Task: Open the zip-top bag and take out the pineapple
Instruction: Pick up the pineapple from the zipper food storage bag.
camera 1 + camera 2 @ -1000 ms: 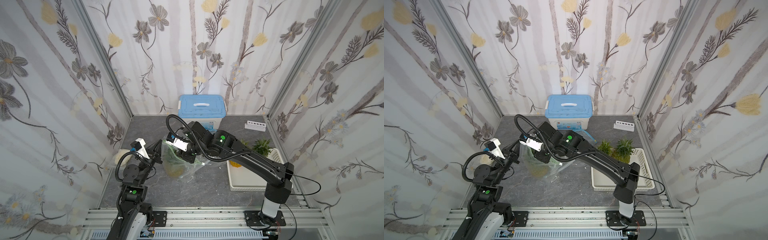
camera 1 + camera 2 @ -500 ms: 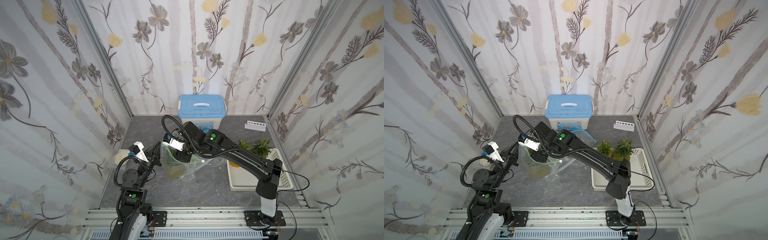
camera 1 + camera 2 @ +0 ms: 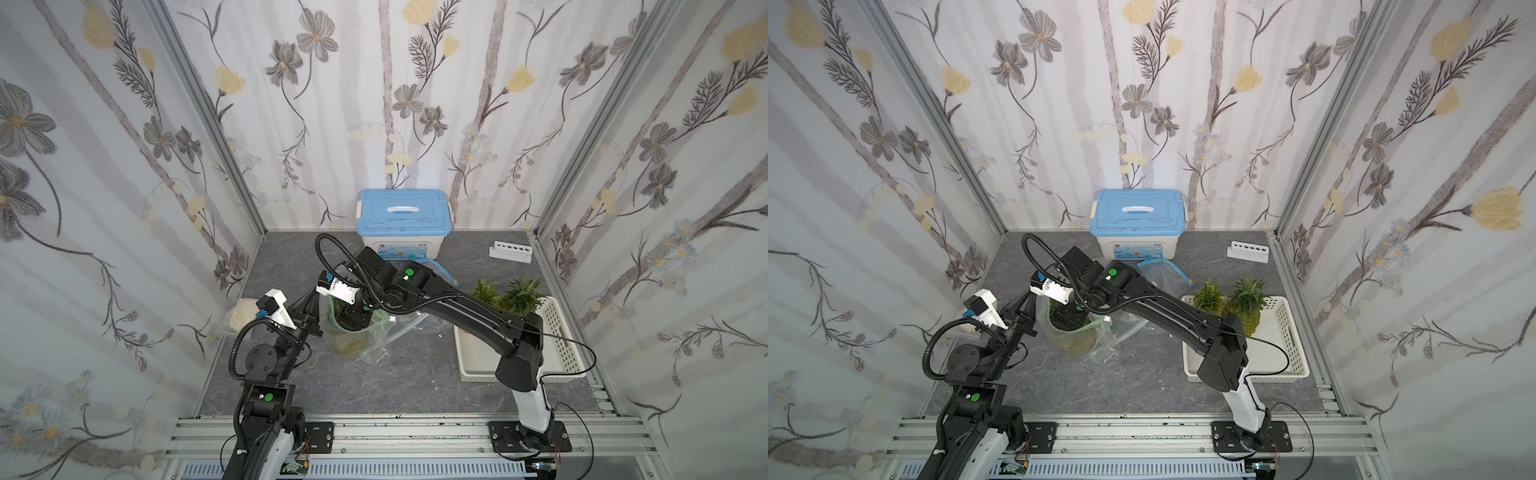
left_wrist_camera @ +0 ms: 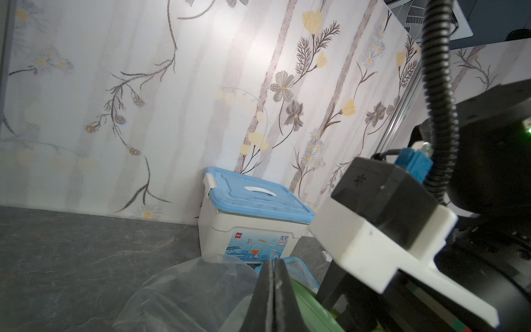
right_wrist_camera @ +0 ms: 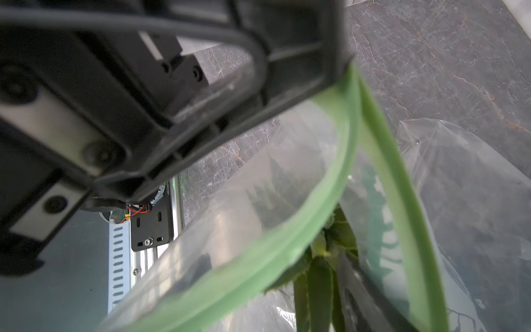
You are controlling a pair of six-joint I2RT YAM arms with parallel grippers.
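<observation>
Left pincer (image 4: 273, 276) clamped on bag (image 5: 465, 207) rim so we hold mouth upright, open. Right pincer (image 3: 352, 320) inside mouth, over pineapple (image 5: 316, 276) leaves; we cannot tell its jaw spread.

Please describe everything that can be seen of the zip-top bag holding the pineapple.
The zip-top bag is thin, clear, crinkled plastic with a green zip strip along its mouth. It stands upright on the grey table, mouth open upward. The left gripper is shut on one side of the rim; the right gripper reaches down into the mouth. Inside, the pineapple shows green leaves.
</observation>
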